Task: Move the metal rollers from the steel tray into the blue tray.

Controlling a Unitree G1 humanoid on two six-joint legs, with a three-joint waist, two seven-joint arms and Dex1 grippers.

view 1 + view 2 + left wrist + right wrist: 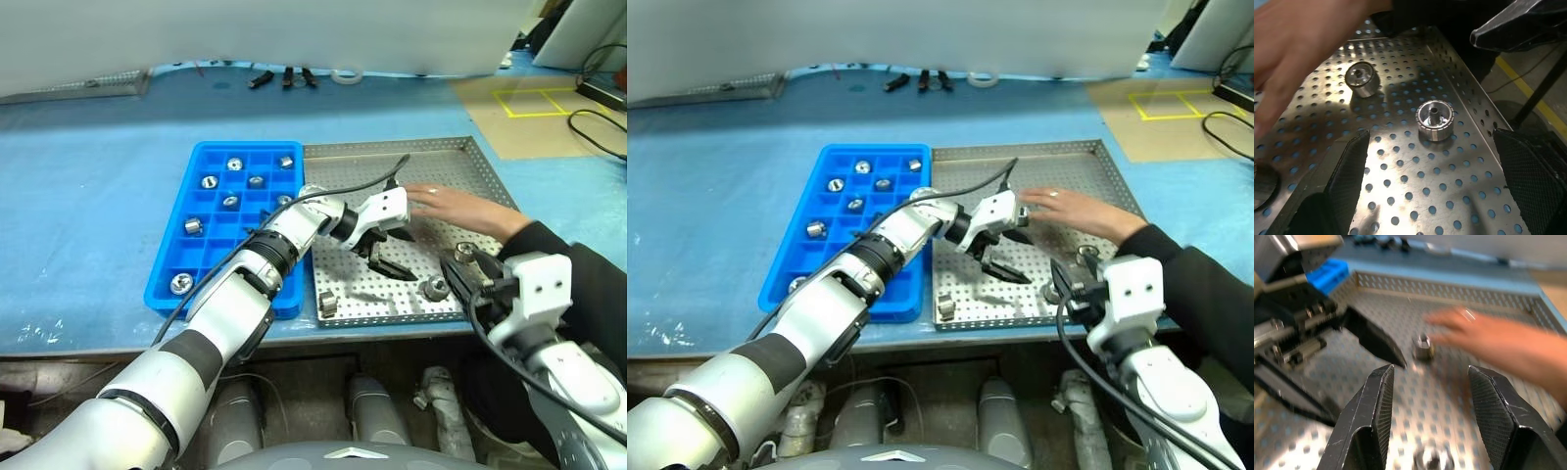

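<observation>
Where cables trail, a pale blue table sheet (88, 196) meets tan board (534, 122).

Shiny perforated steel tray (470, 162), glossy blue tray (211, 162) — plastic, polished metal rollers (1435, 120), matt textured black fingers (1352, 174)

Blue tray (171, 257) left of steel tray (441, 149)

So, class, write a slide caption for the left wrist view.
Open left gripper poised over two metal rollers on the steel tray, a person's hand alongside.
</observation>
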